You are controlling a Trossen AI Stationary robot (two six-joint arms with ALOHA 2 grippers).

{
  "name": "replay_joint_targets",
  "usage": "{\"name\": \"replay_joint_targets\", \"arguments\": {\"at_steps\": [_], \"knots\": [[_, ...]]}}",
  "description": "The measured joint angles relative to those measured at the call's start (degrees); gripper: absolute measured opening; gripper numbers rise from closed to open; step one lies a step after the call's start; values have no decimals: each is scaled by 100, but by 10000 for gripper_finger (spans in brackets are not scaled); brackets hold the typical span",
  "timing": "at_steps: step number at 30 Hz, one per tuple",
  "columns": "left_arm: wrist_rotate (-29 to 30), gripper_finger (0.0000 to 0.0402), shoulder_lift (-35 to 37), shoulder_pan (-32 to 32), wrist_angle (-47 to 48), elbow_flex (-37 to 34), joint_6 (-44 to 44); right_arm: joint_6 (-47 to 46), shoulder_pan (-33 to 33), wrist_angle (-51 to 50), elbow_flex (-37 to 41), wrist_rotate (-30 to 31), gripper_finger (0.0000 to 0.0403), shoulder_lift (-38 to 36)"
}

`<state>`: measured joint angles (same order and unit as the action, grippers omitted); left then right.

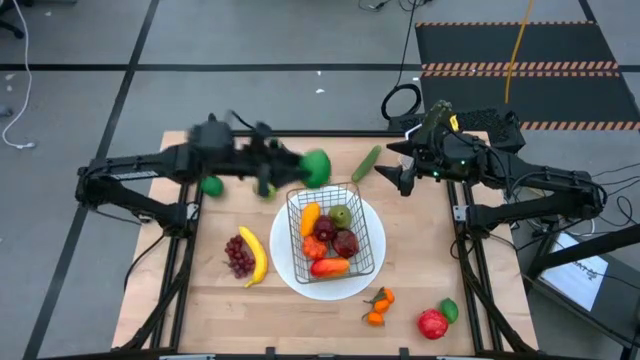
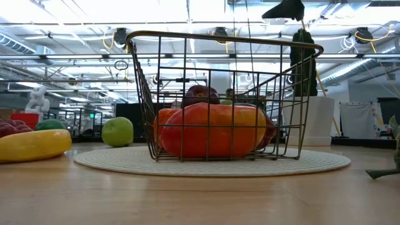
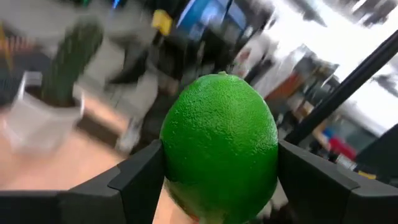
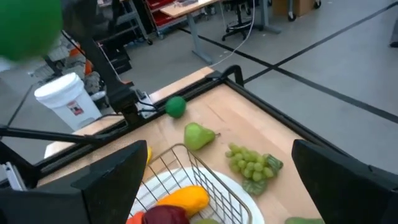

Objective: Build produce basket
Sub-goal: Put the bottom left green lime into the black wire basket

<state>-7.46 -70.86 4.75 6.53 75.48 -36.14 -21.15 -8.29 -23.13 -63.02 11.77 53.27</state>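
The left gripper [image 1: 300, 172] was clamped on a round lime [image 3: 219, 148], its pebbled green skin pressed between the two dark, flat-faced fingers [image 3: 142, 177], and it held the fruit in the air just beyond the far left corner of the basket [image 1: 335, 232]. That basket, a small rectangular cage of thin dark wire with see-through sides, stood on a round white plate [image 1: 294, 268] near the middle of the pale wooden table [image 1: 210, 300]. Inside lay glossy toy produce: a long orange pepper [image 2: 212, 130] along the near side, a dark red apple [image 2: 200, 94] behind it, and a green pear [image 1: 341, 216] toward the far side. Left of the plate a smooth yellow banana [image 1: 254, 257] curved around a knobbly bunch of purple grapes [image 1: 238, 255], and another small green fruit [image 1: 212, 185] sat under the left arm. A slim green cucumber [image 1: 365, 163] lay at the far edge, between the two grippers. Near the front right corner were two small tangerines [image 1: 378, 306] and a red tomato [image 1: 432, 323] touching a green piece. The right gripper [image 1: 405, 178] hung at the far right of the table with its fingers spread wide and nothing between them.
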Motion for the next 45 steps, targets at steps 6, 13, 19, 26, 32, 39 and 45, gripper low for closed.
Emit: {"name": "replay_joint_targets", "arguments": {"at_steps": [6, 13, 19, 26, 32, 39, 45], "knots": [[19, 283, -658, -451, 261, -2, 96, 102, 2, -463, 0, -2, 393, -156], [275, 283, -1490, -928, 769, -2, 43, 85, 2, -1297, 1, -193, 393, -485], [293, 283, -2186, -1183, 818, -2, -309, 110, 2, -1758, 0, -441, 393, -768], [295, 283, -2763, -1355, 836, -2, -606, 69, 2, -2045, 2, -679, 393, -1023], [724, 283, -2831, -1442, 1130, 0, -554, 83, 4, -2068, 2, -758, 393, -1161], [794, 309, -2832, -1514, 1480, 0, -223, 74, 4, -2068, 0, -758, 393, -1167], [566, 359, -2764, -1527, 1407, 0, -55, -258, 4, -2103, 2, -749, 393, -1162]]}}
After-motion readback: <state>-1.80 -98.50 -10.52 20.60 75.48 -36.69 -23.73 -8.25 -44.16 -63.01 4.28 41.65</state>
